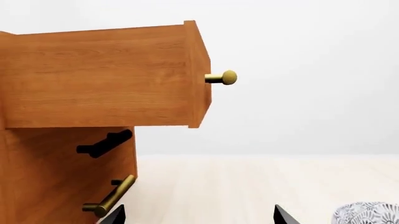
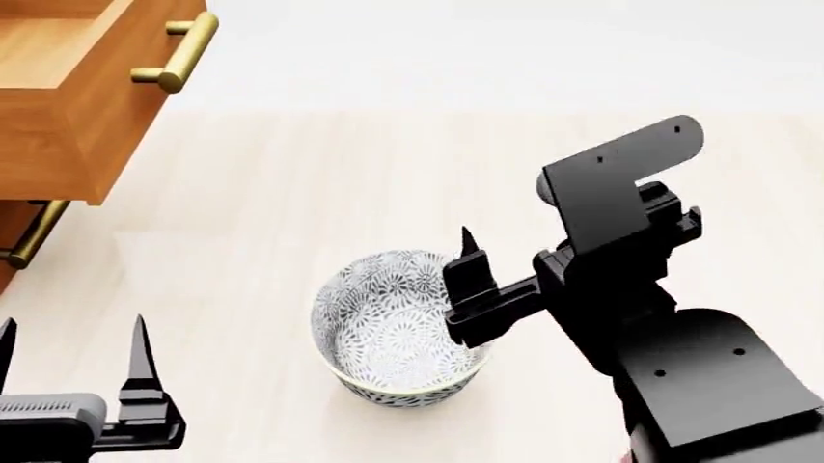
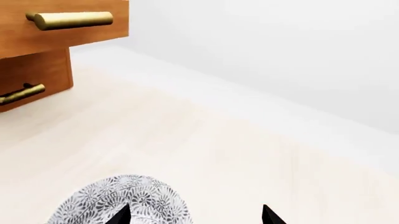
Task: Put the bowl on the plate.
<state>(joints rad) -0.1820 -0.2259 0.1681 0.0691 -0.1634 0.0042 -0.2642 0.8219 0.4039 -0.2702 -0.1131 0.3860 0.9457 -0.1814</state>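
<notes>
The bowl point(image 2: 386, 333), deep and white with a grey-blue floral pattern, stands upright on the pale surface in the head view. My right gripper point(image 2: 483, 289) is open at its right rim. In the right wrist view one fingertip point(image 3: 121, 215) lies over the bowl point(image 3: 124, 198) and the other over bare surface, so the open gripper point(image 3: 194, 215) straddles the rim. My left gripper point(image 2: 71, 347) is open and holds nothing, well left of the bowl. The left wrist view shows it point(image 1: 198, 217) with the bowl's edge point(image 1: 367, 212) off to one side. The plate is mostly out of view, with only what is likely its pink edge showing at the bottom right of the head view.
A wooden cabinet stands at the far left with an open drawer point(image 2: 77, 96) sticking out over the surface. The drawer has a brass bar handle point(image 2: 174, 53), and a lower handle point(image 2: 33, 236) sits beneath it. A brass knob point(image 1: 227, 77) shows in the left wrist view.
</notes>
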